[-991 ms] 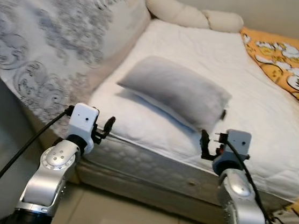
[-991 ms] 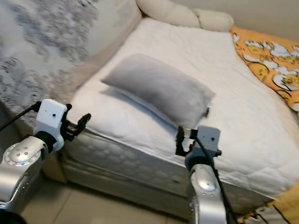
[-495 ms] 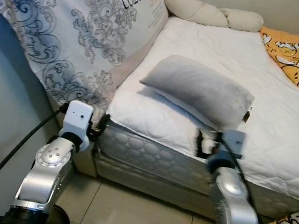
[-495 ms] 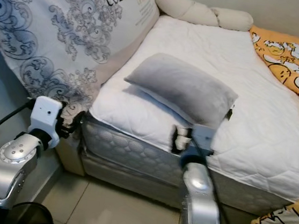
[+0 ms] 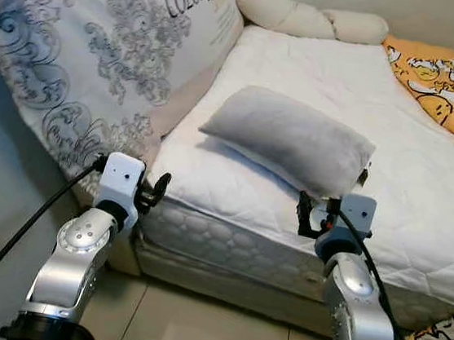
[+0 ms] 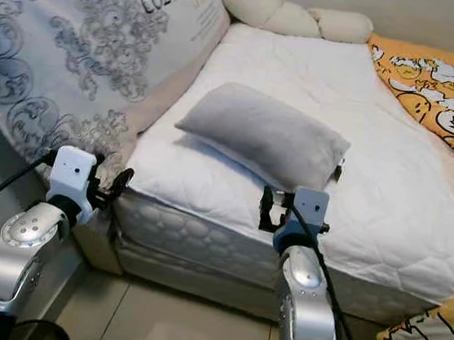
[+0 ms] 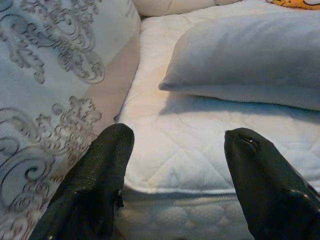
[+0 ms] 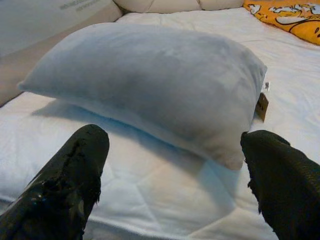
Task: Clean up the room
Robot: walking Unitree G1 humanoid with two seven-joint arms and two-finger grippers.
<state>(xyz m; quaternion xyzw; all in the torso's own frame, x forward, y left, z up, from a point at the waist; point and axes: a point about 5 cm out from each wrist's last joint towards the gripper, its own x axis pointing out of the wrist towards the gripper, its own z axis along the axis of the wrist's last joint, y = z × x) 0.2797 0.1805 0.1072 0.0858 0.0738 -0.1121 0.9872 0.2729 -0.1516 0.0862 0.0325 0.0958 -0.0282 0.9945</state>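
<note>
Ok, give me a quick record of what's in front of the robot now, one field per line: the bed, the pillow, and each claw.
bed: white mattress, no sheet on it
pillow: grey pillow lying near the mattress's front edge
bolster: cream bolster at the far end
blanket: orange patterned blanket on the robot's right
left claw: left claw open, at the mattress's front-left corner
right claw: right claw open, just before the pillow

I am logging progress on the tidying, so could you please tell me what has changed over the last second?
Mostly the head camera shifted. The open left gripper and right gripper remain raised at the white quilted mattress edge, holding nothing. The soft grey rectangular pillow lies where it did.
</note>
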